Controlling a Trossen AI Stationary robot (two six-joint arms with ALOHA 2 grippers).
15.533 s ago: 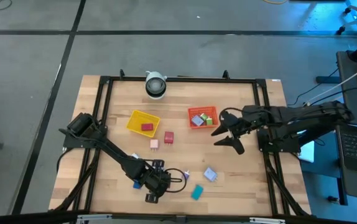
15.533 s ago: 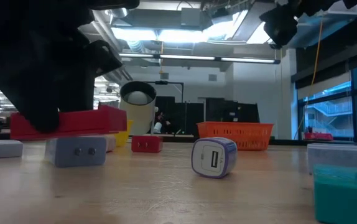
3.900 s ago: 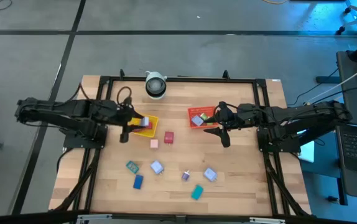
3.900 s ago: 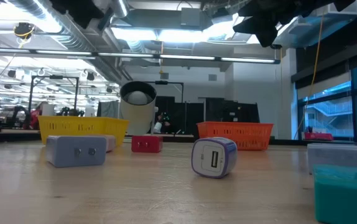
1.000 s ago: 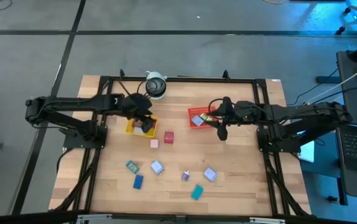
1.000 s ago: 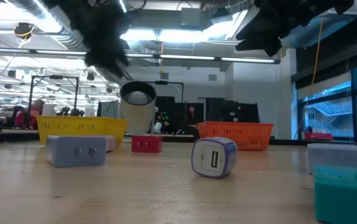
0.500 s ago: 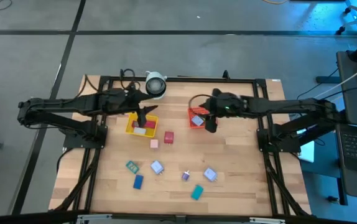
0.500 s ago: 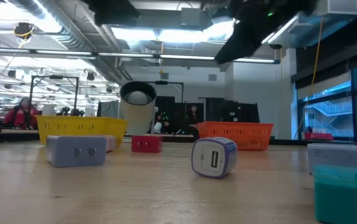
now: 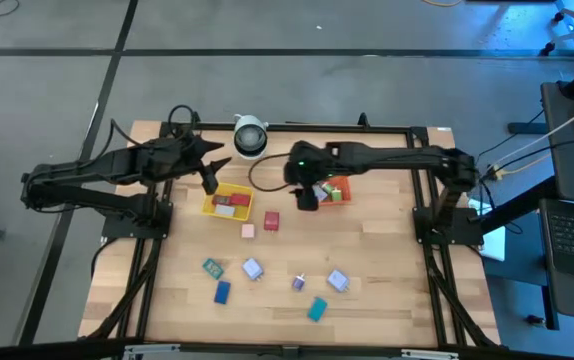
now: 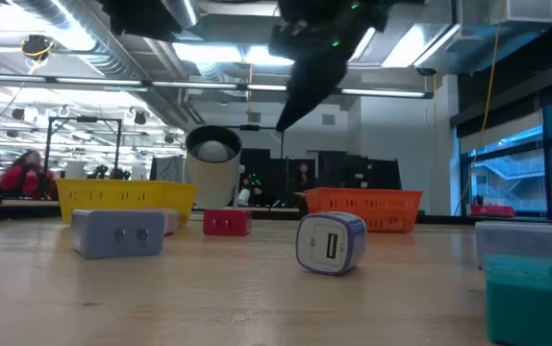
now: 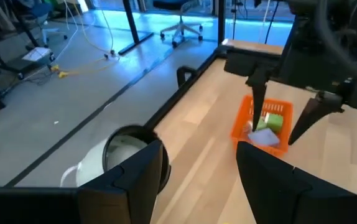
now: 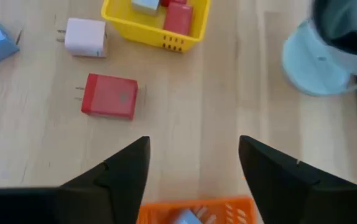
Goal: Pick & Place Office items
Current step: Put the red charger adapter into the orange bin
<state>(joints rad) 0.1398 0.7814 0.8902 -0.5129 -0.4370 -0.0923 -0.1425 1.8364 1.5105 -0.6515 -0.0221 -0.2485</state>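
Now | my left gripper [image 9: 210, 180] spread, empty, above yellow tray [image 9: 229, 201] | my right gripper [image 9: 307, 194] spread, empty, at red tray [image 9: 335, 190] | office items [image 9: 252, 268] in trays, others loose on table [image 9: 387, 270]

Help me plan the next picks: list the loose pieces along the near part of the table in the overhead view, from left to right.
Teal piece → blue piece → whitish piece → purple piece → teal-green piece → pale blue piece.
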